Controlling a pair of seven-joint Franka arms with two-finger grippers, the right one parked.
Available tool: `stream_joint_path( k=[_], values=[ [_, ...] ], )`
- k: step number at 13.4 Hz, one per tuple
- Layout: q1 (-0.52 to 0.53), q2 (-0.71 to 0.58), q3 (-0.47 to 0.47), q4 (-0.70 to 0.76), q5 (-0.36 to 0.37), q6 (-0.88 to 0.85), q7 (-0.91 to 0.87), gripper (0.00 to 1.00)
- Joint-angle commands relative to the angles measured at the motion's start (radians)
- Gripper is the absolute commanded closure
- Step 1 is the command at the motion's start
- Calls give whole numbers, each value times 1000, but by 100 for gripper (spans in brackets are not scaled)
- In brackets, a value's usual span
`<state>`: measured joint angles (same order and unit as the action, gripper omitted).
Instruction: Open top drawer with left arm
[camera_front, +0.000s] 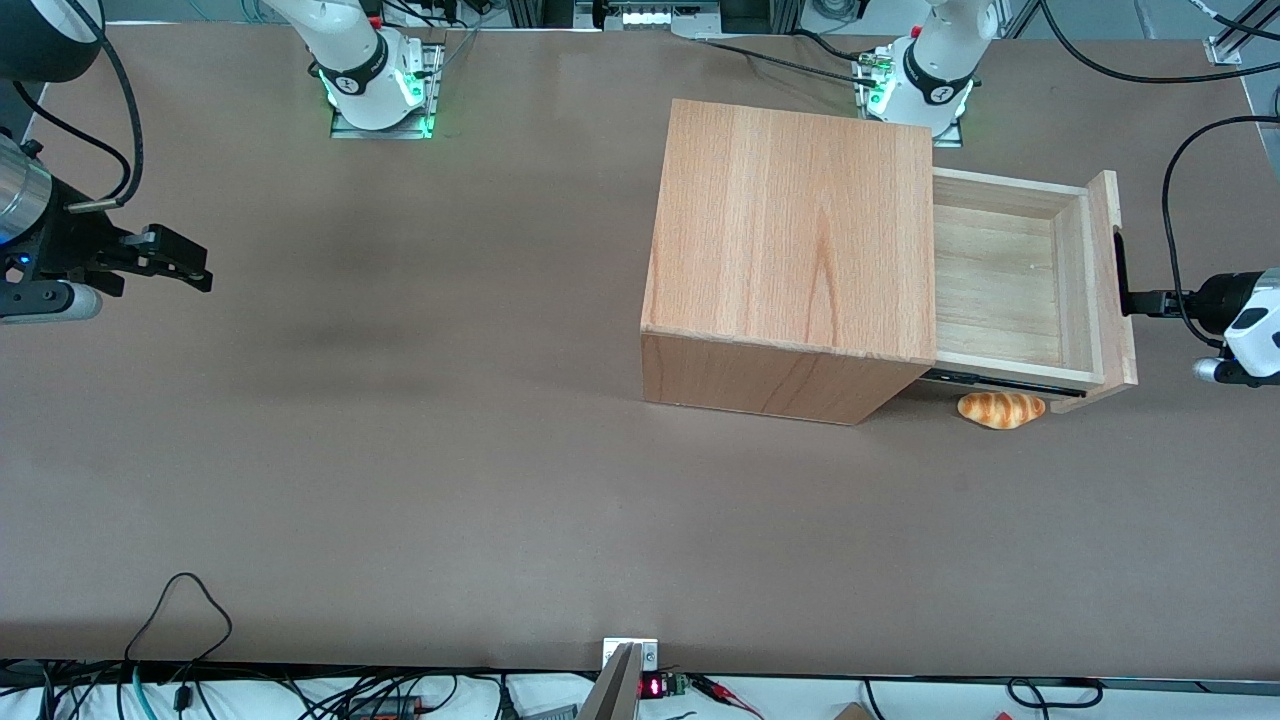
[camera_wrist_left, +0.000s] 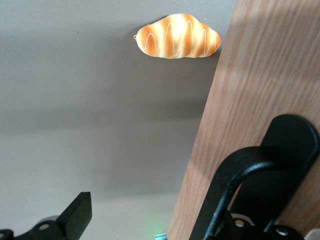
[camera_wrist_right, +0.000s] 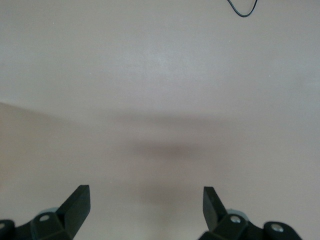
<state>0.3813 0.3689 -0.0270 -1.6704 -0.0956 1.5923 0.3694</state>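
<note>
The top drawer (camera_front: 1075, 270) stands pulled well out of the wooden cabinet (camera_front: 790, 230), toward the working arm's end of the table, and its pale plank interior is empty. A slim black bar handle (camera_front: 1120, 262) runs along the flat front panel (camera_wrist_left: 260, 75). The left arm's gripper (camera_front: 1138, 301) is right in front of that panel, at the handle (camera_wrist_left: 250, 170). The gripper (camera_wrist_left: 145, 212) is open: one finger (camera_wrist_left: 77, 212) hangs clear over the table, while the other is hidden by the handle bar.
A toy bread roll (camera_front: 1001, 409) lies on the brown table (camera_front: 400, 450) just under the open drawer, nearer the front camera; it also shows in the left wrist view (camera_wrist_left: 177, 36). Black cables (camera_front: 1175, 200) loop near the working arm.
</note>
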Motion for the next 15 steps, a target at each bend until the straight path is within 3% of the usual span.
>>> stream_joint_path(
  k=[1, 6, 12, 15],
  values=[
    [-2, 70, -11, 24, 60, 60, 38, 0],
    [-6, 62, -21, 46, 53, 45, 91, 0],
    [5, 59, -19, 104, -65, -18, 135, 0],
    [13, 59, -19, 112, -76, -41, 140, 0]
  ],
)
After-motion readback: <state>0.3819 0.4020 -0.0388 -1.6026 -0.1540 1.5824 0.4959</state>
